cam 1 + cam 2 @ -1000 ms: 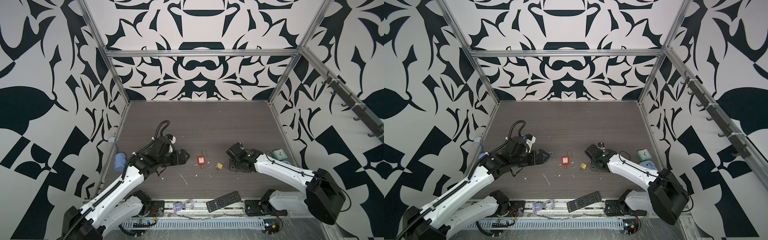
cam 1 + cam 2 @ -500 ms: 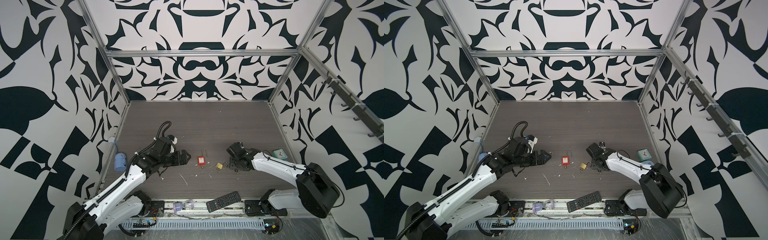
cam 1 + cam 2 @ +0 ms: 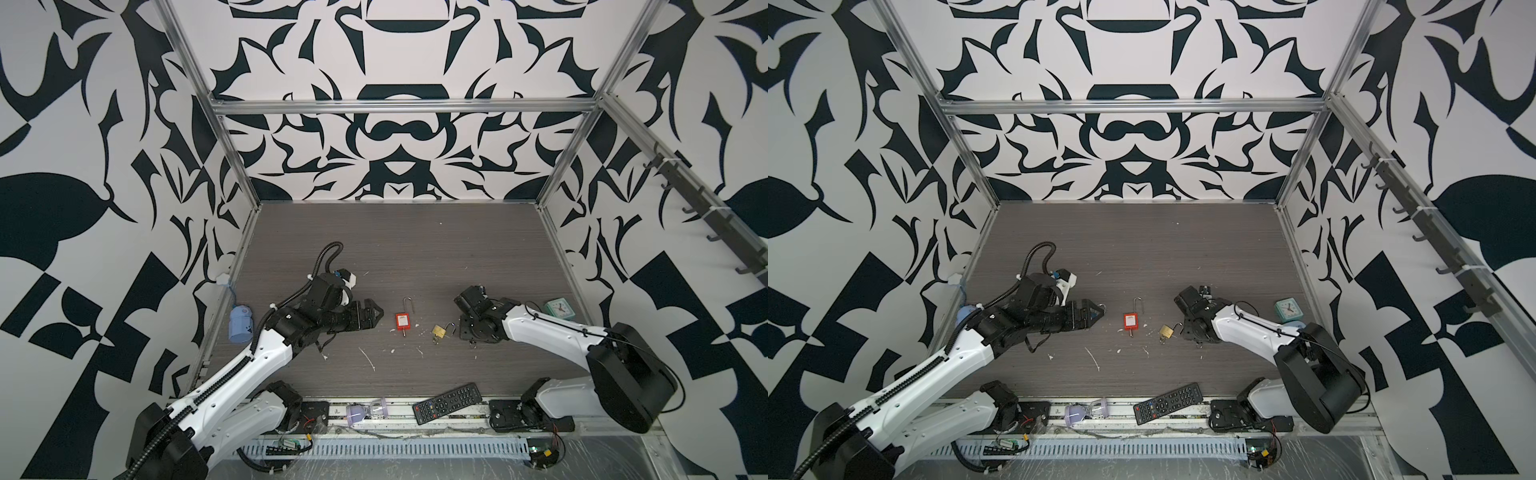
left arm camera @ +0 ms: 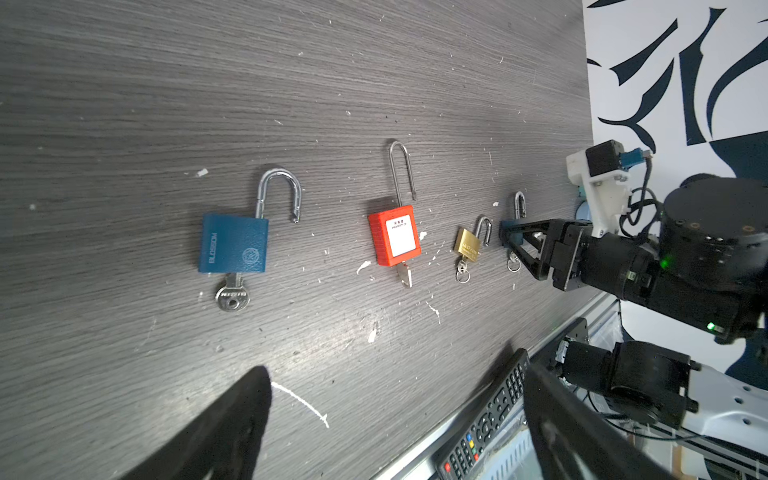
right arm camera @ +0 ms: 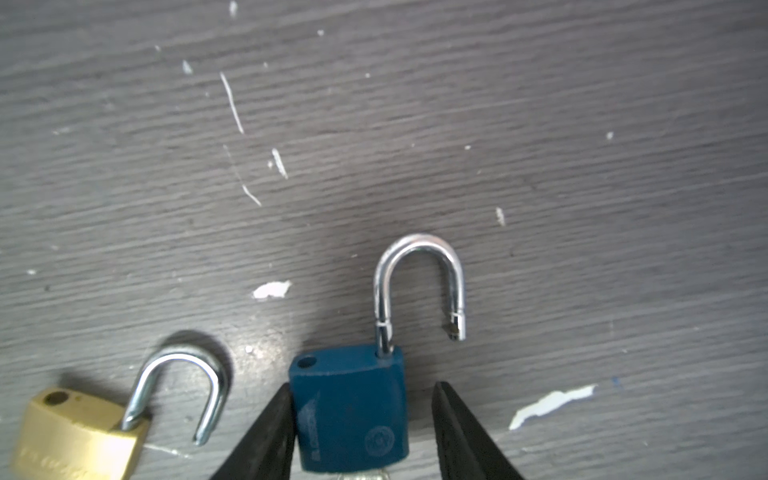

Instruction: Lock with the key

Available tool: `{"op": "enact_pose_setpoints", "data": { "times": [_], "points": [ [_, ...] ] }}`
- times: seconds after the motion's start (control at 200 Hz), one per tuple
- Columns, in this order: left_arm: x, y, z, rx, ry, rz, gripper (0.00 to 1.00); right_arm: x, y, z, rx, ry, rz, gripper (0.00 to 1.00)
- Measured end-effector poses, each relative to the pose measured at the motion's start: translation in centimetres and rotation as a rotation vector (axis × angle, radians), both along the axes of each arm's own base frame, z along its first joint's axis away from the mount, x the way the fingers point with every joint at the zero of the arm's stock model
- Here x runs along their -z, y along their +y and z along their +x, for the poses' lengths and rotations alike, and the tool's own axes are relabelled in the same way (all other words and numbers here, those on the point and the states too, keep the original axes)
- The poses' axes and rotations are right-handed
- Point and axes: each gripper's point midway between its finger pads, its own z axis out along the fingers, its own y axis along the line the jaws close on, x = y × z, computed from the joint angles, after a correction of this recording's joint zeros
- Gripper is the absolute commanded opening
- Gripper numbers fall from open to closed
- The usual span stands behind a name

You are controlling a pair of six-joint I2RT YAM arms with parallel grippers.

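A small blue padlock (image 5: 349,407) lies flat on the dark table with its shackle (image 5: 419,282) swung open. Its key (image 5: 365,473) barely shows at the body's lower edge, and the key's ring (image 4: 513,264) shows in the left wrist view. My right gripper (image 5: 361,384) is open and straddles the padlock's body: one finger touches a side, the other stands off with a gap. In both top views this gripper (image 3: 463,330) points down and hides the padlock. My left gripper (image 4: 392,370) is wide open and empty, well above the table (image 3: 376,316).
A larger blue padlock (image 4: 232,245) with a key, a red padlock (image 3: 402,322) and a brass padlock (image 3: 438,331) lie in a row, all with open shackles. A remote (image 3: 446,403) lies on the front rail, a teal clock (image 3: 559,309) at right, a blue container (image 3: 240,324) at left.
The right arm's elbow has swung in while its gripper stayed over the small blue padlock, jaws slightly narrower. The left arm has barely moved.
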Motion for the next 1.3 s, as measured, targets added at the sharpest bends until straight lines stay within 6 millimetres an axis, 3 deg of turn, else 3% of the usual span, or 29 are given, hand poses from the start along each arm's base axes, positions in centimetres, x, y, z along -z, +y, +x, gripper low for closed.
{"op": "enact_pose_setpoints", "data": {
  "times": [0.2, 0.4, 0.495, 0.575, 0.85, 1.03, 1.165, 1.3],
  "points": [
    [0.0, -0.1, 0.0, -0.001, 0.001, -0.005, 0.96, 0.0, 0.2, 0.2, -0.008, -0.002, 0.0, 0.48],
    [-0.2, -0.2, 0.1, 0.002, -0.004, -0.012, 0.96, 0.1, 0.4, 0.4, -0.015, 0.001, 0.001, 0.36],
    [-0.2, -0.3, 0.1, 0.002, -0.002, -0.014, 0.96, 0.1, 0.4, 0.4, -0.015, 0.0, 0.001, 0.19],
    [-0.2, -0.3, 0.1, 0.001, -0.003, -0.015, 0.96, 0.0, 0.4, 0.4, -0.015, 0.001, 0.001, 0.0],
    [0.4, -0.7, 0.9, -0.004, -0.006, -0.007, 0.94, -0.6, 0.2, 0.2, -0.053, 0.033, -0.031, 0.0],
    [0.4, -1.2, 1.8, -0.004, -0.018, -0.005, 0.93, -4.2, 1.5, 1.7, -0.125, 0.004, -0.024, 0.0],
    [-0.2, -1.6, 2.3, 0.0, -0.036, -0.014, 0.92, -8.8, 4.2, 3.7, -0.219, -0.089, 0.058, 0.0],
    [-0.8, -2.0, 2.5, 0.01, -0.041, -0.024, 0.91, -12.0, 7.0, 3.7, -0.331, -0.151, 0.157, 0.0]
  ]
}}
